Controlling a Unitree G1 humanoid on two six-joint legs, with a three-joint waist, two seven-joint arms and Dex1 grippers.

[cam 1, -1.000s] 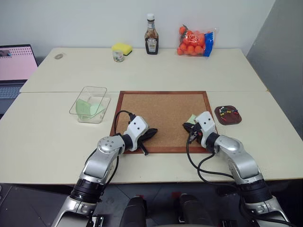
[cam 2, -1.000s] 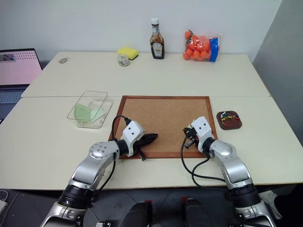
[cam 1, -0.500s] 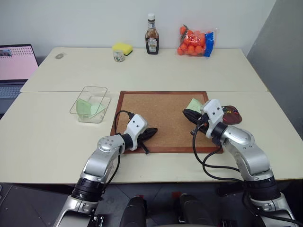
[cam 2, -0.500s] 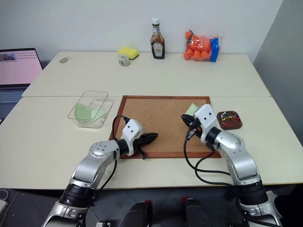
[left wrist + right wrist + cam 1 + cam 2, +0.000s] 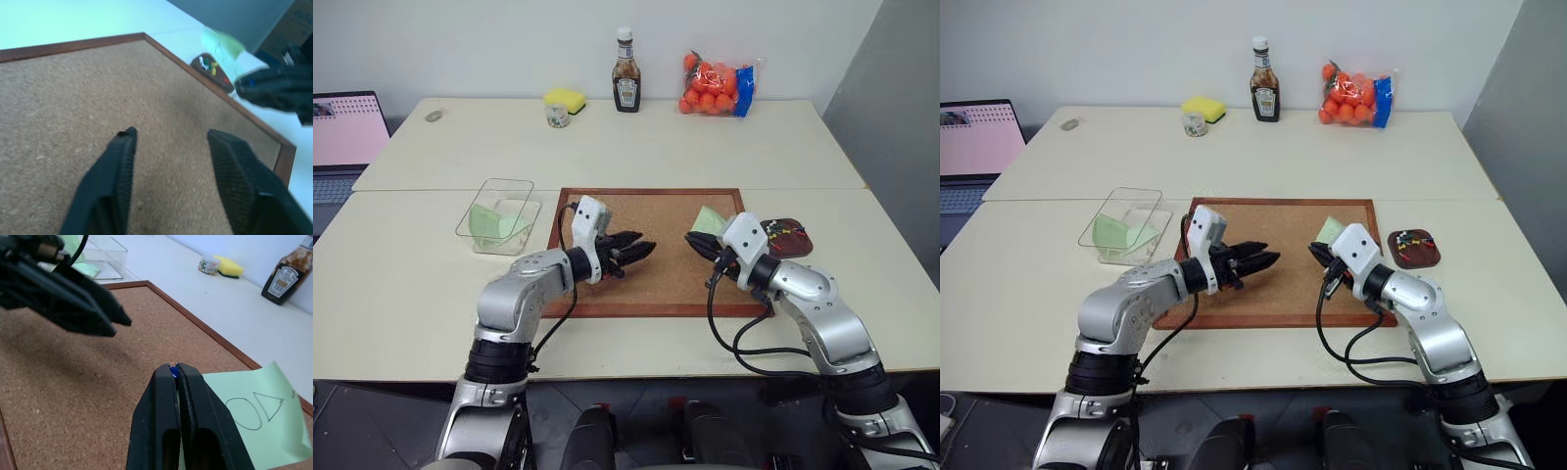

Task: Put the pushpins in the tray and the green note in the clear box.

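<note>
- Far left, a laptop sits at the worktop edge, well away from the work.
- The clear box stands just left of the corkboard, with mint-green paper already lying inside.
- Our left hand hovers over the middle of the corkboard, its fingers partly open and holding nothing.
- Our right hand hovers over the right part of the corkboard, fingers pressed together; the right wrist view shows a small blue tip pinched between them, which we judge to be a pushpin.
- The green note, marked with a drawn oval and triangle, hangs at that same hand; whether the pin pierces it we cannot tell.
- To do this step well, we judge the left hand should take the note by a free edge while the right keeps the pin steady, then the two should draw apart gently so the paper does not tear.
- The tray rests just right of the corkboard with coloured pins inside, near the right hand.
- Along the far edge stand a yellow sponge, a sauce bottle and a bag of oranges, none in the way.
- The two hands face each other closely, so collision is the main risk.
</note>
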